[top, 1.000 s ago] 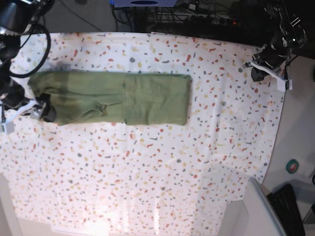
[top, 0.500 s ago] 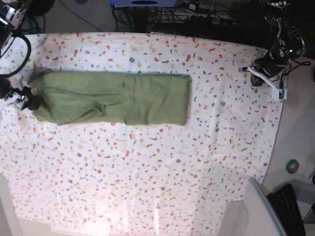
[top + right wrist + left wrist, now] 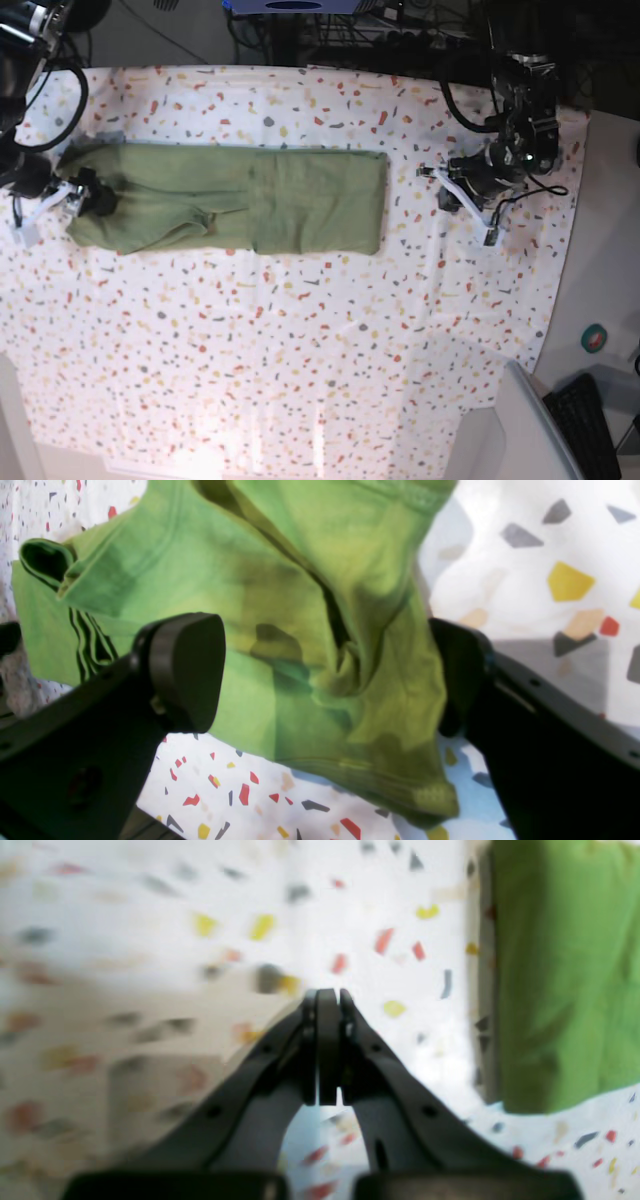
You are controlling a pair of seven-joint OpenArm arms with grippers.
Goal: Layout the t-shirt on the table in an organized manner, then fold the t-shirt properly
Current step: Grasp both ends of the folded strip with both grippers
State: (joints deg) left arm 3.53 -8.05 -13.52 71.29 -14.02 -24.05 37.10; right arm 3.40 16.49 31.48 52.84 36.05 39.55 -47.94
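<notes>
The olive-green t-shirt lies on the speckled table as a long folded strip, its right half a neat doubled panel and its left end bunched. My right gripper is at that left end. In the right wrist view it stands open, with rumpled t-shirt cloth between its wide-spread fingers. My left gripper hovers over bare table to the right of the shirt. Its jaws are shut on nothing, with the t-shirt's edge off to one side.
A grey bin, a keyboard and a tape roll sit beyond the table's lower right corner. Dark equipment and cables line the far edge.
My left arm has swung in from the table's right edge toward the t-shirt. My right gripper has moved from just off the shirt's left end back onto it.
</notes>
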